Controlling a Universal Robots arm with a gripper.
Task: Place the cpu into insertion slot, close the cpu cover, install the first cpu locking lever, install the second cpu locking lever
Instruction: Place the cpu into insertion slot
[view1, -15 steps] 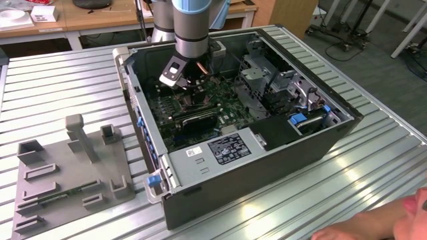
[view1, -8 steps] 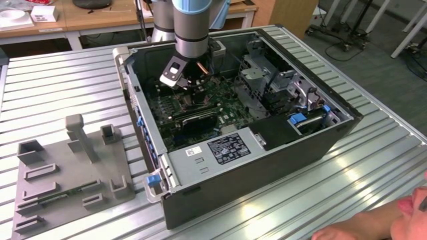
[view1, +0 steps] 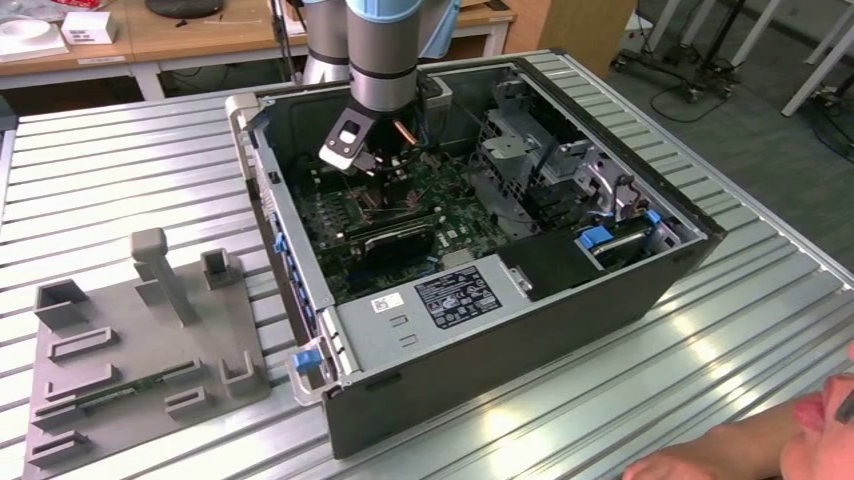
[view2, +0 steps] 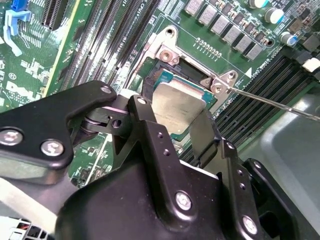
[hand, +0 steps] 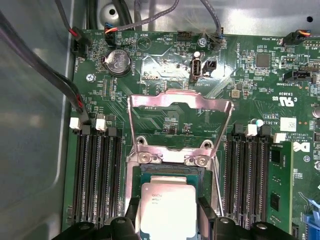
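The gripper (hand: 168, 221) is open only as wide as the cpu (hand: 167, 207), and its two black fingers (hand: 205, 219) press on opposite edges of the chip, so it has hold of it. In both wrist views the cpu sits between the fingers directly over the insertion slot (hand: 170, 172). I cannot tell whether it is already seated or just above the slot. The first wrist view shows the cpu cover (hand: 180, 98) swung up and open on the side of the slot away from the gripper. It stands between two banks of long black memory slots (hand: 95, 175). The second wrist view looks past the gripper (view2: 175, 120) at the cpu (view2: 177, 102) and shows a thin metal locking lever (view2: 270, 102) sticking out free beside the insertion slot (view2: 161, 75). The exterior view shows the wider scene. The arm reaches down into the open computer case (view1: 507, 380), with the gripper (view1: 378, 172) low over the green motherboard (view1: 400, 212). The case stands on a ribbed metal table (view1: 160, 170), with a grey fixture tray (view1: 147, 350) at the exterior view's left. A person's hand (view1: 707, 455) is at the near right.
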